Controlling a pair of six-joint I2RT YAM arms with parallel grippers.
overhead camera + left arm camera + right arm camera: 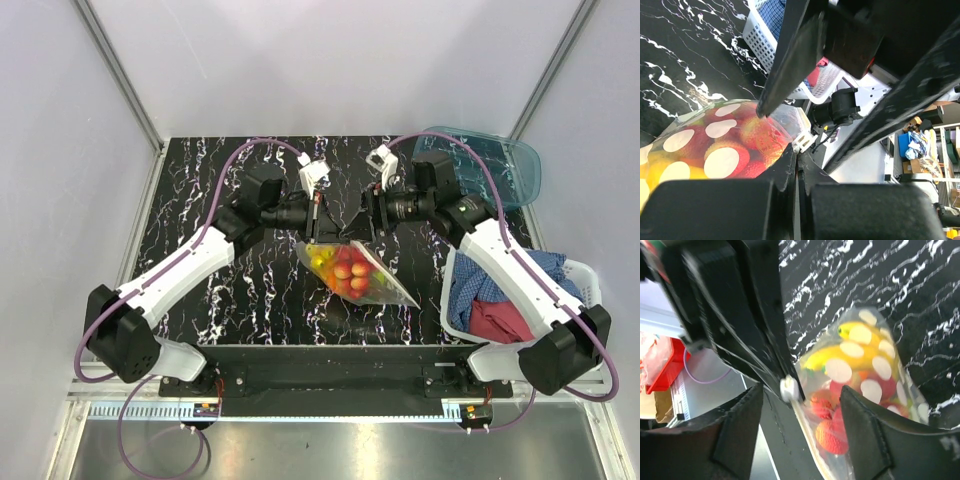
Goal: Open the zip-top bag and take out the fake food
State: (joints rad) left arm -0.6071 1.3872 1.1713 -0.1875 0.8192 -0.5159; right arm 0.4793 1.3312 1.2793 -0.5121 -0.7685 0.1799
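Note:
The zip-top bag (352,270), clear with pale round dots, hangs over the middle of the black marbled table. Inside it is the fake food (343,266): a red berry cluster (832,435) and a yellow banana (855,352). My left gripper (316,232) is shut on the bag's top edge beside the white zip slider (802,141). The bag bulges to the left of that gripper in the left wrist view (715,145). My right gripper (362,228) is open. Its fingers (740,430) straddle the zip edge near the slider (789,388) without closing on it.
A white slatted basket (580,275) at the right holds a blue cloth (480,285) and a red cloth (498,320); it also shows in the left wrist view (765,45). A teal translucent tray (500,165) lies at the back right corner. Walls enclose the table.

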